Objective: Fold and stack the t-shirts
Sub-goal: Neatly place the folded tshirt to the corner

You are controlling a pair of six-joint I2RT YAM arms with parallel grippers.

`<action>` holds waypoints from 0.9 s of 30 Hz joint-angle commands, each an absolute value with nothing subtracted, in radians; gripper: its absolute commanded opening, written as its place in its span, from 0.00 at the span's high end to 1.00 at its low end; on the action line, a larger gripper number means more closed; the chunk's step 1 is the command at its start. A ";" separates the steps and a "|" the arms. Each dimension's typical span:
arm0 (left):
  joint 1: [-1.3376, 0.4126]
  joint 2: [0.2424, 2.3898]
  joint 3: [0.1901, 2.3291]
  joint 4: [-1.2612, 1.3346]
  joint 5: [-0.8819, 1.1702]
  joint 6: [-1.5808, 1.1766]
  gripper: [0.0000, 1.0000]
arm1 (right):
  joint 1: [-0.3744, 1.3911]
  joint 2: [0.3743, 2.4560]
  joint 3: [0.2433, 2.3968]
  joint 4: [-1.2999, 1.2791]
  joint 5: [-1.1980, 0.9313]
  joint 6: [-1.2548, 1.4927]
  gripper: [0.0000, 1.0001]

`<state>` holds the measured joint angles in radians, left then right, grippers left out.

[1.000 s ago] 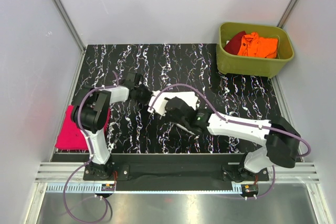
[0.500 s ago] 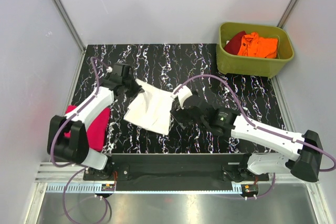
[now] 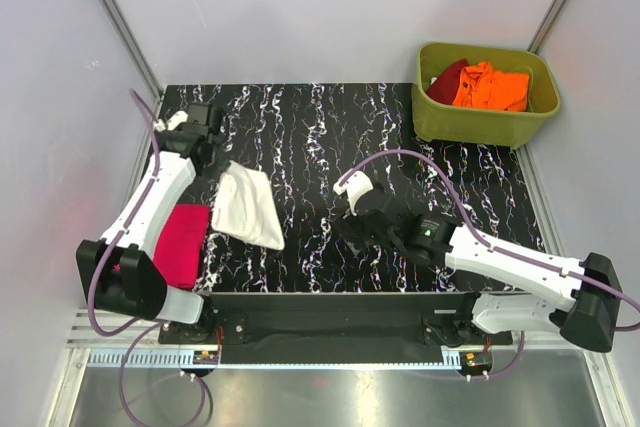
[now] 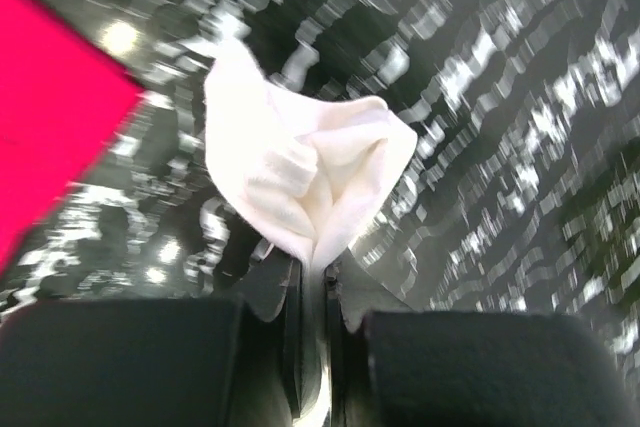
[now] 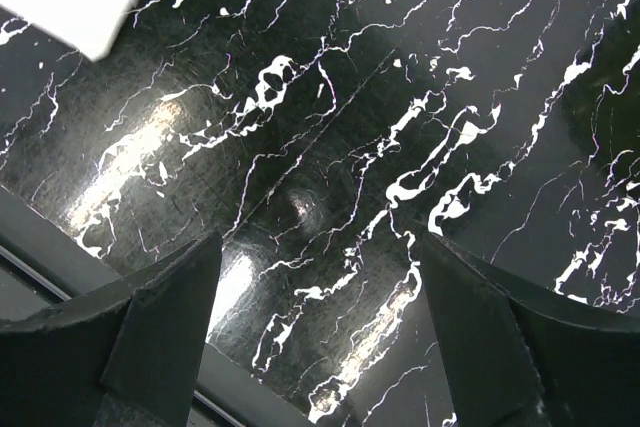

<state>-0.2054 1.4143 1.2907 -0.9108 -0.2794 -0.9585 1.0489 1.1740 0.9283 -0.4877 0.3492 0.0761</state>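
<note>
Black marbled table [image 3: 330, 137], white t-shirt [image 3: 248, 207] in left gripper [image 4: 312, 282]

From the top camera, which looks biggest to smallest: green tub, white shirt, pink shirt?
1. green tub
2. white shirt and pink shirt look about alike; the left arm covers some pink.

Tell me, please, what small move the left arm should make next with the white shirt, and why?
Probably swing the left hand over the folded pink shirt and lay the white shirt on it. That hand is shut on the white shirt's bunched edge, and the shirt lies beside the pink one, not on it; the right hand is open, empty.
</note>
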 commanded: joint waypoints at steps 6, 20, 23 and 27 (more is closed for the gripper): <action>-0.080 1.359 1.367 -0.985 -0.463 -0.913 1.00 | 1.045 1.118 0.908 -0.476 0.339 0.064 0.13; 0.038 1.497 1.555 -0.973 -0.589 -0.839 1.00 | 1.045 1.095 0.925 -0.525 0.345 0.049 0.13; 0.049 1.544 1.591 -0.939 -0.565 -0.821 1.00 | 1.045 1.092 0.928 -0.534 0.350 0.055 0.13; 0.058 1.603 1.695 -0.960 -0.578 -0.819 1.00 | 1.045 1.098 0.931 -0.540 0.348 0.066 0.13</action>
<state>0.0509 1.5921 1.5909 -1.0168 -0.5293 -0.8345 1.0481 1.1172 0.9062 -0.5228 0.3462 0.0574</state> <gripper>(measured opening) 0.091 0.870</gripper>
